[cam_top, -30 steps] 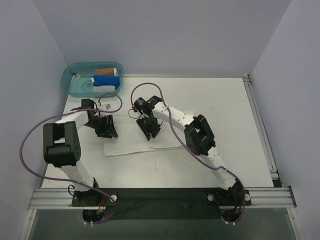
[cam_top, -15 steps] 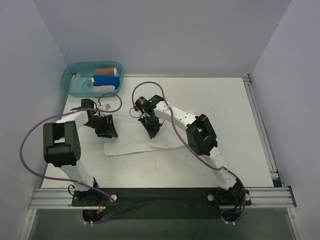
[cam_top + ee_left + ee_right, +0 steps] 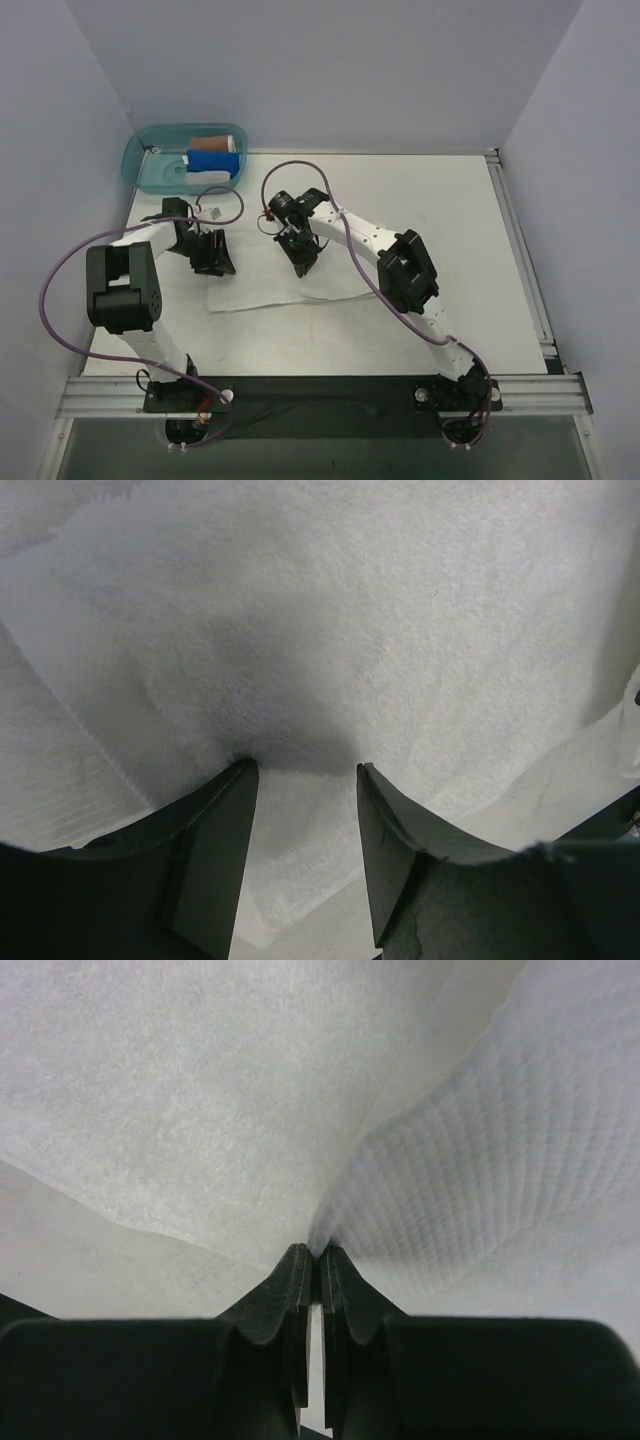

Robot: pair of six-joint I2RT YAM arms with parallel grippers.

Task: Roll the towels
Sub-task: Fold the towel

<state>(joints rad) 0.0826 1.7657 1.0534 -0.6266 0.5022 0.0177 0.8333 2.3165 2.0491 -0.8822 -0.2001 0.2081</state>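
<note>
Presently the plain white rectangular terry-cloth towel (image 3: 262, 288) lies spread on the white table (image 3: 440, 220), between the two arms and nearer the left side. The left gripper (image 3: 213, 262) stands on the towel's left part; in the left wrist view its jaws are parted, tips against the cloth, nothing clamped between them. The right gripper (image 3: 303, 265) is at the towel's middle; in the right wrist view its jaws are pressed together on a raised fold of the cloth. At the far left corner, a translucent teal plastic bin (image 3: 140, 150) holds a rolled blue towel (image 3: 212, 162) and a brown towel (image 3: 215, 142).
</note>
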